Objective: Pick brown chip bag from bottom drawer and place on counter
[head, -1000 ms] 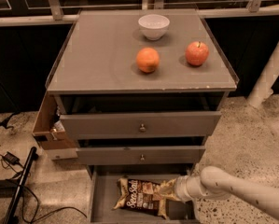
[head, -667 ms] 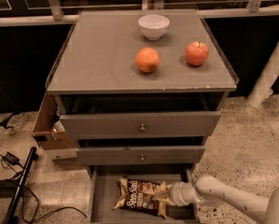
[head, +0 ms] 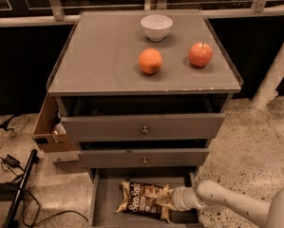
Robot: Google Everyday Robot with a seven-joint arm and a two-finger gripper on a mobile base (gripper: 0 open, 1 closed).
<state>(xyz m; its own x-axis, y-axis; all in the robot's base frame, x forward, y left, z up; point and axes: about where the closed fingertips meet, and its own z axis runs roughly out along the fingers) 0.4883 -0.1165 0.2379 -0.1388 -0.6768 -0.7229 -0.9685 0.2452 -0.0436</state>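
The counter point(head: 108, 65) is showing as a flat, matte grey square with a thin clear rim standing up along its edges. A smooth white bowl point(head: 156, 26) is sitting near its back edge. A round, dimpled orange point(head: 150, 61) and a glossy red apple point(head: 200, 54) are resting side by side towards the right half, apart from each other.

Below the front edge, two grey drawer fronts point(head: 142, 126) with small knobs are hanging partly open. The bottom drawer point(head: 101, 199), a plain shallow grey box with a flat floor, is standing pulled out beneath them.

The brown chip bag point(head: 142, 201) is lying flat on that drawer's floor, running from left to right, near the middle. The gripper point(head: 175, 198), at the end of a smooth white rounded arm reaching in from the cabinet's front right corner, is meeting the bag's right end. Whether it is pinching the bag or merely touching it cannot be told.

The bag is looking crinkly and dark brown, with pale cream ends and white "Sea Salt" lettering.
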